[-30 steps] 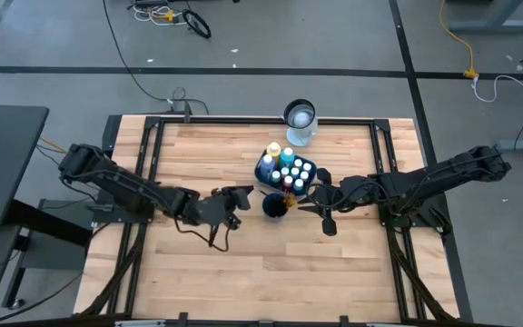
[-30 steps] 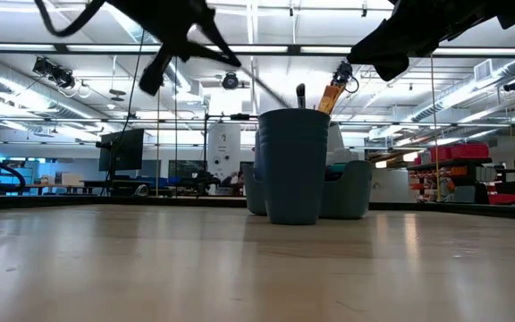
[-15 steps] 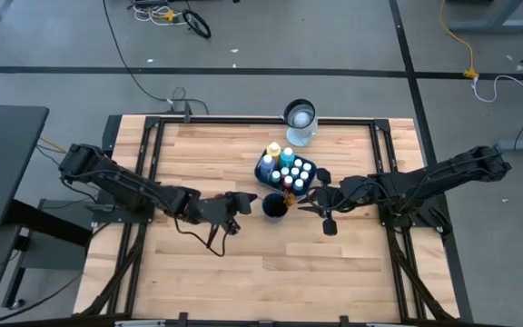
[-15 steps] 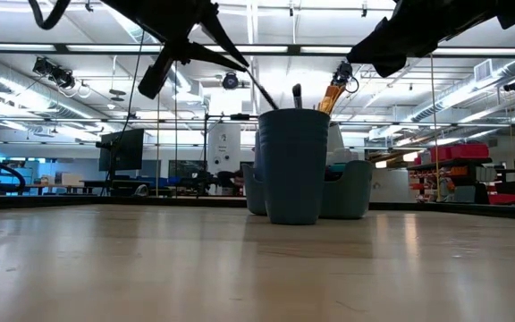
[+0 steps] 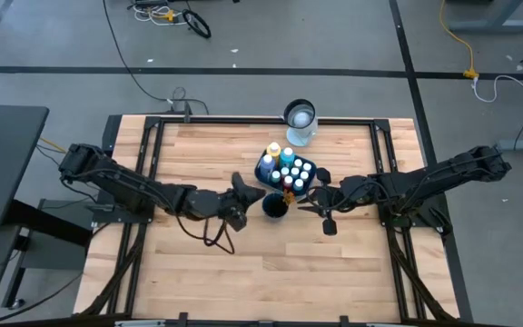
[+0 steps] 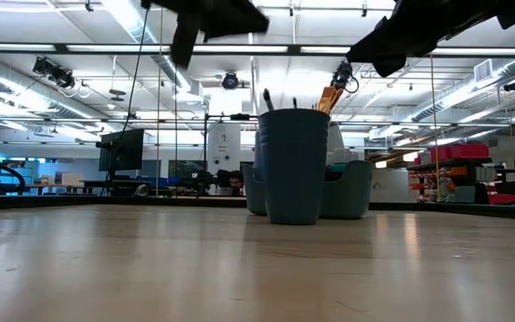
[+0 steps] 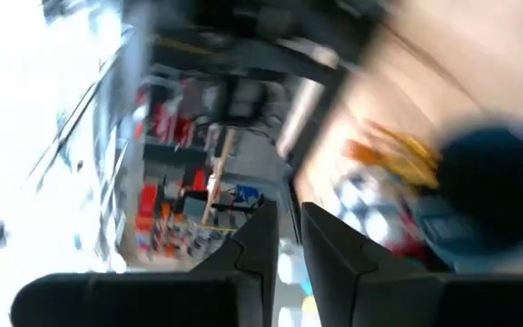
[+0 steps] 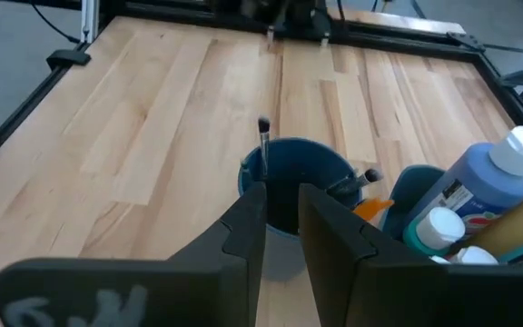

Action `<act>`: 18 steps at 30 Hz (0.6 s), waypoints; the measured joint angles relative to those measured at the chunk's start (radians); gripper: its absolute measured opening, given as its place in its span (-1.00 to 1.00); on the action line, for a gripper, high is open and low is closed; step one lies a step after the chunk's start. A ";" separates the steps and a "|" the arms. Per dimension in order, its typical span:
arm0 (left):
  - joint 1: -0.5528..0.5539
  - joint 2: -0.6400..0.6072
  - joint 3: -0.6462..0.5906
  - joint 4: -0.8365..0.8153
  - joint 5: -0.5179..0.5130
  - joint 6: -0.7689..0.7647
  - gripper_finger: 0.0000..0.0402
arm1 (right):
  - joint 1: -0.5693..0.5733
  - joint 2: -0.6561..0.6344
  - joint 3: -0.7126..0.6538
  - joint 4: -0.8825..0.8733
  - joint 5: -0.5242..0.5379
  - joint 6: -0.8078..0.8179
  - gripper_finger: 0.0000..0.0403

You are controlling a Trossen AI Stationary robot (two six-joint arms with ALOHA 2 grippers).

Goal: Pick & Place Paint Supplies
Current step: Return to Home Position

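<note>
Brushes (image 8: 263, 136) in blue cup (image 8: 320, 156), plain from right wrist

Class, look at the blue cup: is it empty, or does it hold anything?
It holds brushes. The blue cup stands upright, and thin brushes poke above its rim in the right wrist view.

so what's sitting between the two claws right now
The blue cup with brushes standing in it. The high view shows it best: left claw on one side, right claw on the other.
</note>
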 joint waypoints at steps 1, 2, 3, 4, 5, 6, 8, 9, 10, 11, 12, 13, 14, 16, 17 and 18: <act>-0.004 -0.008 0.000 0.039 -0.007 -0.059 -0.69 | 0.000 0.000 0.000 0.006 0.000 -0.002 -0.64; -0.005 -0.020 0.000 0.072 -0.008 -0.107 -0.70 | 0.000 0.000 0.000 0.017 0.000 -0.010 -0.64; -0.008 -0.039 0.000 0.082 -0.008 -0.139 -0.70 | 0.000 0.000 0.000 0.032 0.000 -0.023 -0.64; -0.011 -0.061 0.000 0.075 -0.009 -0.157 -0.71 | 0.000 0.000 0.000 0.050 0.000 -0.040 -0.64; -0.012 -0.083 0.000 0.070 -0.009 -0.176 -0.71 | 0.000 0.000 0.000 0.069 0.000 -0.063 -0.64; -0.012 -0.105 0.000 0.066 -0.010 -0.191 -0.72 | 0.000 0.000 0.000 0.087 0.000 -0.088 -0.64; -0.012 -0.168 -0.001 0.025 -0.011 -0.244 -0.74 | 0.000 0.000 0.000 0.127 0.000 -0.137 -0.64; -0.012 -0.201 -0.001 0.013 -0.011 -0.280 -0.75 | 0.000 0.000 0.000 0.146 0.000 -0.157 -0.64; -0.011 -0.235 0.001 -0.006 -0.006 -0.318 -0.76 | 0.000 0.000 0.000 0.161 0.000 -0.172 -0.64; -0.011 -0.276 0.001 -0.042 0.001 -0.356 -0.76 | 0.000 0.000 0.000 0.173 0.000 -0.186 -0.64; -0.011 -0.315 0.000 -0.085 0.008 -0.400 -0.77 | 0.000 0.000 0.000 0.183 0.000 -0.192 -0.64; -0.011 -0.353 0.000 -0.121 0.015 -0.442 -0.78 | 0.000 0.000 0.000 0.189 0.000 -0.193 -0.64; -0.009 -0.392 0.000 -0.156 0.028 -0.482 -0.78 | 0.000 0.000 0.000 0.195 0.000 -0.193 -0.64; -0.009 -0.475 0.000 -0.254 0.045 -0.567 -0.78 | 0.000 0.000 0.000 0.199 0.000 -0.190 -0.64; -0.008 -0.515 0.000 -0.295 0.058 -0.608 -0.78 | 0.000 0.000 0.000 0.197 0.000 -0.190 -0.64; -0.008 -0.557 0.000 -0.343 0.072 -0.648 -0.78 | 0.000 0.000 0.000 0.192 -0.001 -0.183 -0.64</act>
